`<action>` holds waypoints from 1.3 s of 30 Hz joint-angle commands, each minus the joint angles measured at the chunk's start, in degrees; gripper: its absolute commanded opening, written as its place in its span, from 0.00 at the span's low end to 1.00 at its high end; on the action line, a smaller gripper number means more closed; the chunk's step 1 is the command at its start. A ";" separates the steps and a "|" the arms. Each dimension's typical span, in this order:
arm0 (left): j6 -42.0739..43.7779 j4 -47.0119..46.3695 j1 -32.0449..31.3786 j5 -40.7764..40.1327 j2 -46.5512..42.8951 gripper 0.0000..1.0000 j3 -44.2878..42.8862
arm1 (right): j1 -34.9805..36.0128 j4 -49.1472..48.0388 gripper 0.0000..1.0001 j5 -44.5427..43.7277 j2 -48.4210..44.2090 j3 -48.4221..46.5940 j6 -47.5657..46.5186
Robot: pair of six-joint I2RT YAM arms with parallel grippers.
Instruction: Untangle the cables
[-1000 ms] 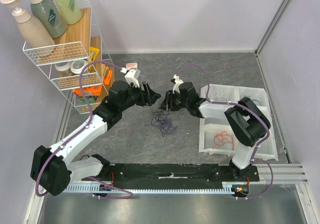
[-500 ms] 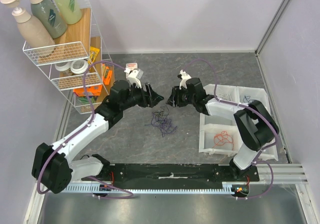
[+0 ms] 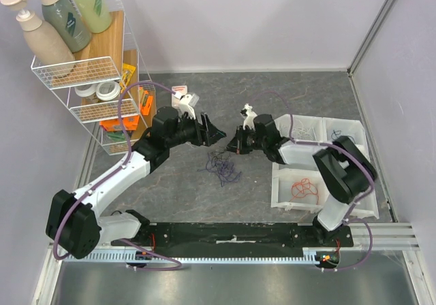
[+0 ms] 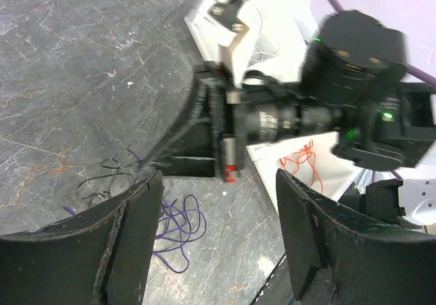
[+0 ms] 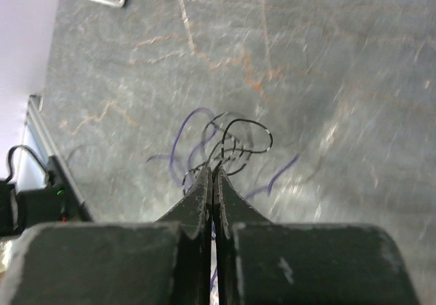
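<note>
A tangle of purple and black cables (image 3: 222,166) lies on the grey table between the arms. My right gripper (image 3: 232,146) is shut on a black cable (image 5: 240,141) at the tangle's top edge, with purple strands (image 5: 193,132) behind it. My left gripper (image 3: 216,134) is open and empty, just above and left of the tangle, facing the right gripper (image 4: 204,138). Purple loops (image 4: 178,229) lie on the table well below its fingers (image 4: 133,240). An orange-red cable (image 3: 304,188) lies in the white tray (image 3: 276,182), and white cables (image 3: 300,124) in a far compartment.
A wire rack (image 3: 87,70) with bottles, tape rolls and orange items stands at the back left. A small white and red card (image 3: 180,89) lies behind the left gripper. The tray fills the right side. A black rail (image 3: 231,235) runs along the near edge.
The left gripper has moved a little right. The right gripper has swung up and then down to the tangle's top edge. The tangle has barely shifted.
</note>
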State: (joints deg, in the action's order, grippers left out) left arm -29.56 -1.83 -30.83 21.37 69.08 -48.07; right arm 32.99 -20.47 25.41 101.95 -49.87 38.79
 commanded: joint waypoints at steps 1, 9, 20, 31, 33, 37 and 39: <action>-0.67 -1.34 0.33 2.19 1.14 0.74 -2.20 | 0.14 -6.33 0.00 1.23 -13.94 6.87 4.54; -3.56 -19.75 0.24 17.20 -1.48 0.72 2.09 | 0.14 -0.89 0.00 1.22 -34.44 12.07 7.09; 5.03 -36.40 -3.53 13.79 -13.70 0.75 12.83 | 4.00 1.74 0.00 8.17 -39.55 4.88 7.98; 5.92 -36.67 -4.86 17.65 -11.07 0.64 12.13 | 5.06 5.71 0.00 3.24 -44.12 0.39 8.93; 5.74 -37.19 -4.86 19.93 -10.11 0.68 11.87 | 5.15 5.70 0.00 3.33 -44.47 -0.67 9.29; 4.52 -40.27 -6.08 24.42 -5.90 0.70 11.86 | 7.25 -0.25 0.00 5.52 -43.34 -1.46 12.27; 4.51 -43.68 -7.48 26.00 -2.57 0.66 12.48 | 9.45 -0.28 0.00 7.54 -40.79 -3.38 12.37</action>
State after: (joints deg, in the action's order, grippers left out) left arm -26.11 -38.37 -36.25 41.74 61.60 -35.59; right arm 39.24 -16.12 29.32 58.83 -48.71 48.88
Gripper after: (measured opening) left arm 0.695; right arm 0.009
